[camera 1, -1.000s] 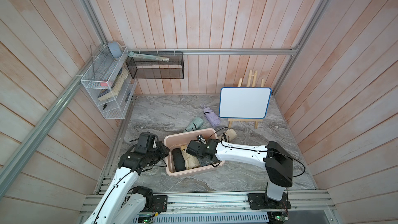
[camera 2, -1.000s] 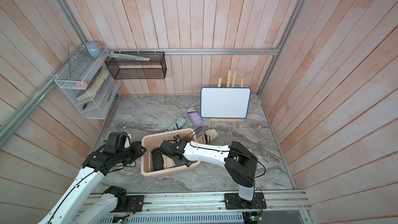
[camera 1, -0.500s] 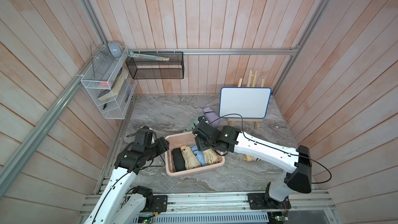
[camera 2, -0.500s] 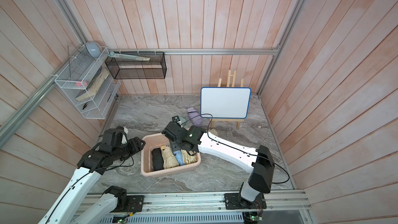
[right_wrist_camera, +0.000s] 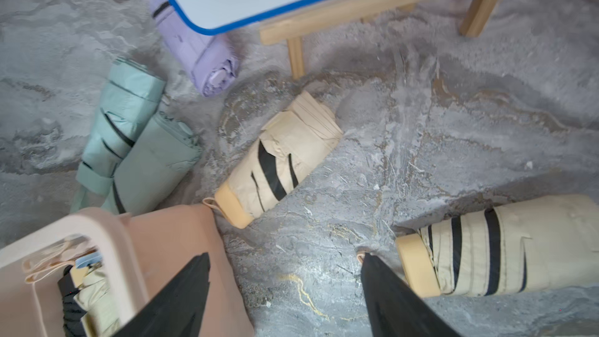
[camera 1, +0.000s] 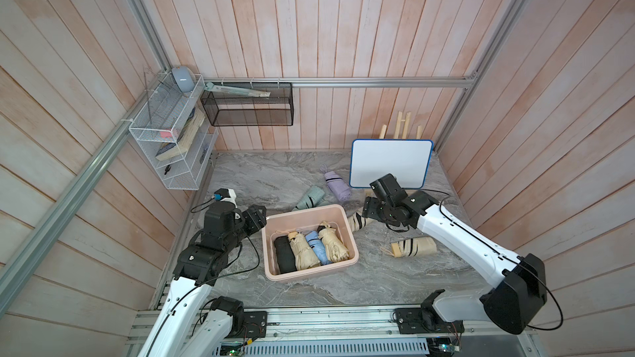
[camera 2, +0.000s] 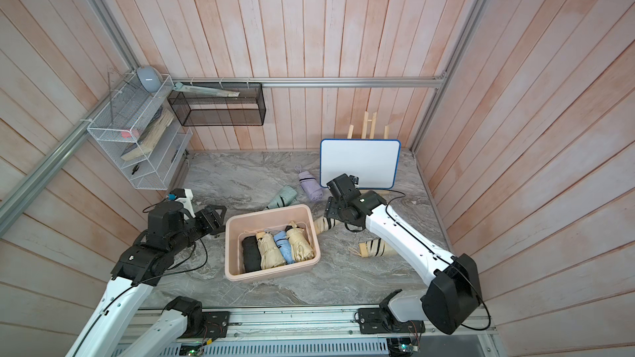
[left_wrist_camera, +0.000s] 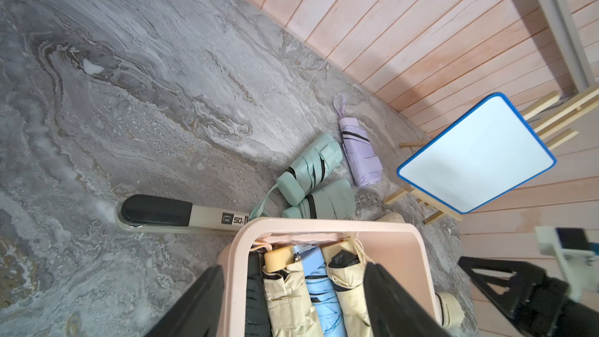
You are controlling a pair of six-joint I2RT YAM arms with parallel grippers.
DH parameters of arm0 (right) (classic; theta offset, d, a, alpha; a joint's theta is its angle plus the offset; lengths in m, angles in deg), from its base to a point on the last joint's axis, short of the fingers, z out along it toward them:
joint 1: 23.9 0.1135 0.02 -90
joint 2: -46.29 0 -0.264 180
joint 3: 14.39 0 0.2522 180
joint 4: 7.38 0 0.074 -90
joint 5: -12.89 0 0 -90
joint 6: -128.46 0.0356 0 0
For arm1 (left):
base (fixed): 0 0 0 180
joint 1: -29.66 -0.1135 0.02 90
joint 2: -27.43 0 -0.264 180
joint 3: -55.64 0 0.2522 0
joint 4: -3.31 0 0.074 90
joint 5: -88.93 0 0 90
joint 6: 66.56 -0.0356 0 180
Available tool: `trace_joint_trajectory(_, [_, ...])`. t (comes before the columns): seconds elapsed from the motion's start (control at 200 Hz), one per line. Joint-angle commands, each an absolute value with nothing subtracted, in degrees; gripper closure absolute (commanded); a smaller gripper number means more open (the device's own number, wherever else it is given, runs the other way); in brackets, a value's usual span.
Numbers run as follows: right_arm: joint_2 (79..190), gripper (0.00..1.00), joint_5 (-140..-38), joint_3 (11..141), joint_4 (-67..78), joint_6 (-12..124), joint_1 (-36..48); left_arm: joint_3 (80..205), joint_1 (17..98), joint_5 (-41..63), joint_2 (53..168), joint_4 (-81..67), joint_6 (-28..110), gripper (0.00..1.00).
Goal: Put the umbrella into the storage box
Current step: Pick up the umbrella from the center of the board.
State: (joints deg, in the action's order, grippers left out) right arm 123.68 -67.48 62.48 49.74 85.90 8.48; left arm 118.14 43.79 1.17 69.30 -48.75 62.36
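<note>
The right gripper (right_wrist_camera: 285, 256), down inside the storage box (camera 1: 309, 272) one second earlier, has withdrawn to the counter (camera 1: 268, 173) on the box's right side. Its jaws stand wide apart and hold nothing. At the far left, a white wire rack (camera 1: 161, 152) is fixed to the left wall. The left gripper (camera 1: 257, 218) stands just beside the far left corner of the storage box, with its jaws wide and empty. It does not touch the rim. The storage box sits at mid-counter and contains four folded umbrellas laid side by side. From left to right they are a black umbrella (camera 1: 284, 252), a beige umbrella (camera 1: 302, 250), a blue umbrella (camera 1: 318, 247) and a second beige umbrella (camera 1: 334, 243). Behind the box, two green umbrellas (left_wrist_camera: 312, 162) lie together just beside its far wall, and a purple umbrella (camera 1: 336, 185) lies near them to the right. A striped umbrella (right_wrist_camera: 278, 163) lies on the counter just beside the box's far right corner, under the right gripper. Another striped umbrella (right_wrist_camera: 505, 248) lies further right, well apart from the box. A whiteboard (camera 1: 390, 166) on a wooden easel stands at the back right.
</note>
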Motion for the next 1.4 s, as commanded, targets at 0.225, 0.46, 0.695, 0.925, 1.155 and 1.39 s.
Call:
trace_joint_trajectory(0.225, [124.17,0.14,-73.82,53.02,32.44,103.36,3.53,116.08,43.48,-2.07,67.95,-42.46,65.53,0.3])
trace_joint_trajectory(0.46, [128.21,0.12,-71.55,52.72,32.22,105.93,3.09,116.49,43.52,-4.51,67.42,-42.75,65.72,0.3])
trace_joint_trajectory(0.695, [133.3,0.11,-71.32,55.58,33.43,105.71,3.0,116.21,43.46,-5.97,66.89,-42.88,67.01,0.3])
trace_joint_trajectory(0.925, [138.92,0.1,-72.8,59.44,34.2,104.32,2.82,116.25,43.51,-5.99,67.61,-42.36,66.94,0.3])
trace_joint_trajectory(1.155, [144.41,0.07,-73.1,63.21,33.66,104.29,2.73,115.95,43.48,-5.95,68.05,-41.46,66.86,0.3])
trace_joint_trajectory(1.39, [150.49,0.05,-71.91,68.23,35.82,104.93,2.72,115.72,43.54,-5.64,68.31,-40.77,67.12,0.3])
